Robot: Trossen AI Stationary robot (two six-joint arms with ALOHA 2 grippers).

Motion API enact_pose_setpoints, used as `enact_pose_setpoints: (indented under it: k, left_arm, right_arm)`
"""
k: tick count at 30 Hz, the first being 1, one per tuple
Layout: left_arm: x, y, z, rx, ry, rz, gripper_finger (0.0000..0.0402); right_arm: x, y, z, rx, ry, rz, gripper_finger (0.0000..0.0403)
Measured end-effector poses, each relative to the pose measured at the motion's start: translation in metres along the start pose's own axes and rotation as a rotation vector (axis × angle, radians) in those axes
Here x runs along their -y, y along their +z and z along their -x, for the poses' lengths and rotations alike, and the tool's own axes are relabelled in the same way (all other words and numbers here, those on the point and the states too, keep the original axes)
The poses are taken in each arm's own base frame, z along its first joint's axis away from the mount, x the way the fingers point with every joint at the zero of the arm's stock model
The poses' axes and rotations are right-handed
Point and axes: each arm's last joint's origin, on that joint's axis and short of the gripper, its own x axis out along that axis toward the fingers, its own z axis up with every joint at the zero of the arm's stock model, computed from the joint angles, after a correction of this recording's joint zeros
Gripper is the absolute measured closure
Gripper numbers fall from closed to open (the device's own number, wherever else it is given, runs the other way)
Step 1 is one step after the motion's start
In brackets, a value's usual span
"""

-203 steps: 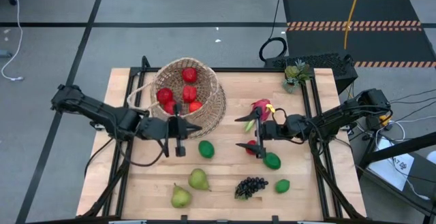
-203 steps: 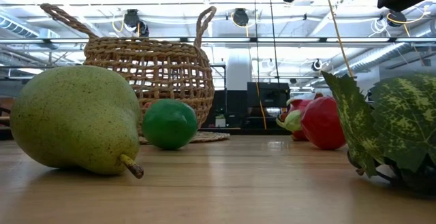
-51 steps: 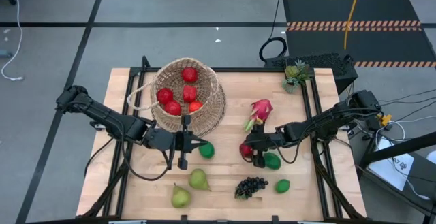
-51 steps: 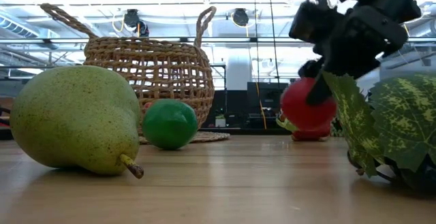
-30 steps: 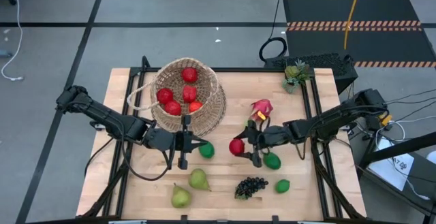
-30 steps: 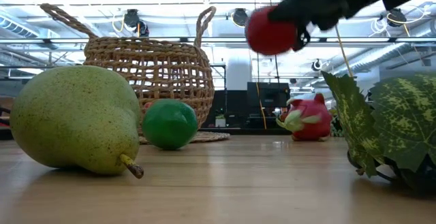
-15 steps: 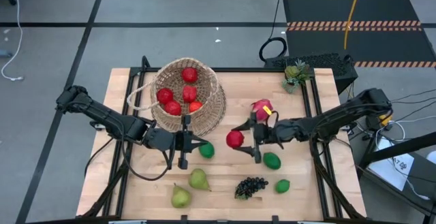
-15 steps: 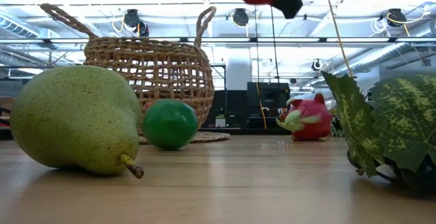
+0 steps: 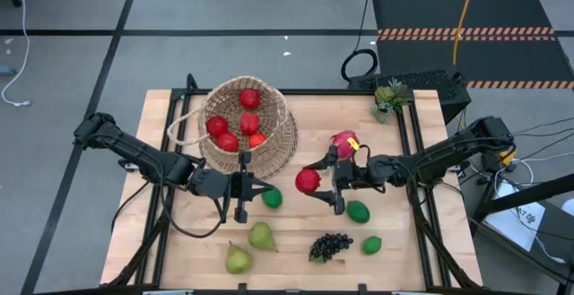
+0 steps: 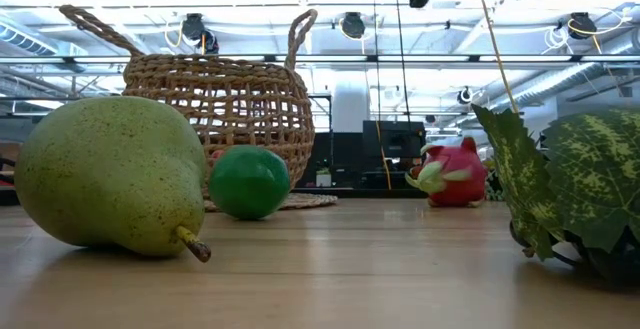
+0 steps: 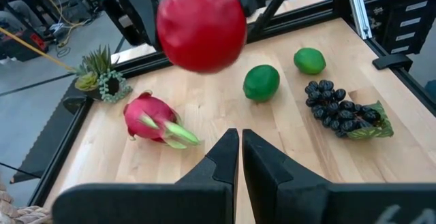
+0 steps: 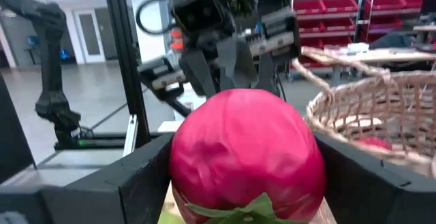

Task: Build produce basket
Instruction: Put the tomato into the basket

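The wicker basket (image 9: 247, 132) stands on the table's far left part and holds several red fruits. My right gripper (image 9: 316, 185) is to its right, above the table's middle, shut on a red fruit (image 9: 308, 180). My left gripper (image 9: 240, 198) waits shut just near of the basket, beside a green lime (image 9: 272, 197). On the wood lie a pink dragon fruit (image 9: 344, 141), two more limes (image 9: 358, 212) (image 9: 371, 245), a dark grape bunch (image 9: 330, 246) and two pears (image 9: 261, 236) (image 9: 238, 259). My right gripper pinches the red fruit (image 12: 245, 149) between its two fingers (image 12: 133, 180), one on each side of it. The fingers reach in level from the table's right. The fruit is lifted clear of the table, and its green leaf end (image 12: 242, 210) shows on its underside.
A small green spiky potted plant (image 9: 389, 96) stands at the far right corner. Dark frame rails (image 9: 408, 143) run along the table's sides. Bare wood (image 9: 188, 232) lies to the near left. In the low view a pear (image 10: 110, 174) and a grape leaf (image 10: 570, 184) stand close.
My right gripper has risen, carrying the red fruit up and a little toward the far left, nearer the basket. In the low view the fruit has climbed out of the picture's top. My left arm has moved a little.
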Motion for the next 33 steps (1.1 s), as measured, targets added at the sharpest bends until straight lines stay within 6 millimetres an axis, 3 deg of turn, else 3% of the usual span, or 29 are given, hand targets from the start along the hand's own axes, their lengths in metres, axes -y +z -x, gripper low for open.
enact_pose_setpoints:
  k: [25,33]
  left_arm:
    - [0.0000,0.0000,0.0000,0.000,0.001,0.011,0.0378]
    - [0.0000,0.0000,0.0000,0.000,0.001,0.011,0.0378]
  right_arm:
    - [-0.0087,0.0014,0.0018,0.019,0.032,0.040,0.0089]
    - [-0.0087,0.0013,0.0018,0.022,0.032,0.239,0.0089]
